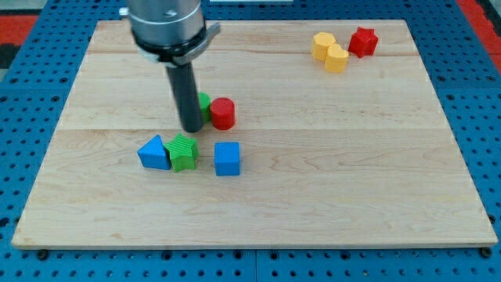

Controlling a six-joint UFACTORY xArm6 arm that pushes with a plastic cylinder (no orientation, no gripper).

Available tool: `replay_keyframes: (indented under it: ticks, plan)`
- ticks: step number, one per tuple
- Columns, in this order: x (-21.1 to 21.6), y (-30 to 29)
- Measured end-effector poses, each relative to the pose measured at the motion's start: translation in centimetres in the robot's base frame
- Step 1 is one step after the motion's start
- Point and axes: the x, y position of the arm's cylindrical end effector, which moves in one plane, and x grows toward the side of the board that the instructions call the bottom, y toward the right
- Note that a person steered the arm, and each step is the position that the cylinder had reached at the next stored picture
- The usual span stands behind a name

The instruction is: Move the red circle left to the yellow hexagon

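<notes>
Nearest the board's bottom edge sit a blue triangle point(154, 153), green block point(184, 152) and blue cube point(227, 158). My tip point(192, 129), a bare rod holding nothing, rests just left of the red circle point(223, 113). The yellow hexagon point(322, 45) waits by the top-right corner, so most of the push remains

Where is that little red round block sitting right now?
The red circle sits left of the board's middle, touching a green block on the view's left, with my tip just beyond that and the blue cube below.
</notes>
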Motion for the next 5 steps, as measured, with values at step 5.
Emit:
replay_keyframes:
  ticks: [5]
  plan:
    - [-7.8, 6.2]
